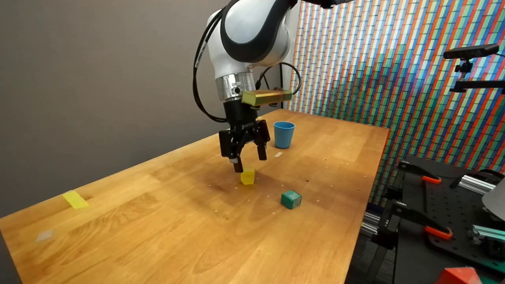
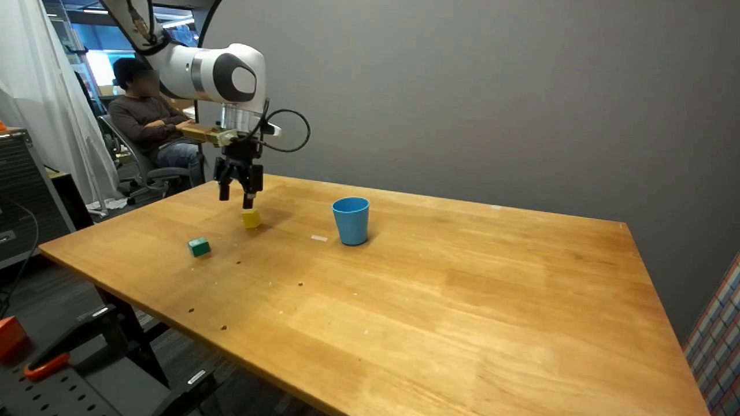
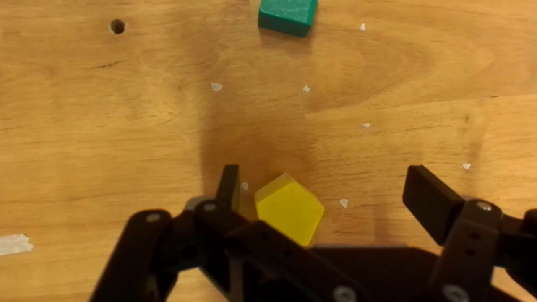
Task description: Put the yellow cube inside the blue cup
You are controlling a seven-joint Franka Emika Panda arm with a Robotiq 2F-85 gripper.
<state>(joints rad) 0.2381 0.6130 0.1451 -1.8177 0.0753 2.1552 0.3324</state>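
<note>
"Grey wall point(image 2: 462, 104) at the back, and before it a long, honey-coloured wooden table point(image 2: 491, 300). What stands there?"

"A plain blue cylindrical cup point(image 2: 351, 224), upright, mouth up, with a short strip of pale tape point(image 2: 319, 237) on the wood near it."

"And the small bright yellow cube point(image 1: 247, 177)?"

"On the tabletop, outside the cup and apart from it, close under the black two-fingered gripper point(image 1: 250, 159) of the white robot arm point(image 1: 252, 35)."

"Does the gripper hold it?"

"Its fingers point(image 3: 432, 201) are spread wide. In the wrist view the cube shows between them, nearer one finger than the other, with wood showing on either side (part of its lower edge is hidden behind the gripper)."

"And the tips, how low are they?"

"In both exterior views one tip shows right by the cube's top; whether it touches, those views cannot settle."

"What else is around?"

"A small green cube point(image 1: 291, 199), near the yellow one yet apart from it; the wrist view crops it at the upper edge. In an exterior view a flat yellow patch point(image 1: 75, 199) lies well apart, by the table's edge."

"Anyone nearby?"

"A seated person point(image 2: 139, 118) in a dark top, beyond the arm, and a white curtain point(image 2: 46, 92)."
</note>
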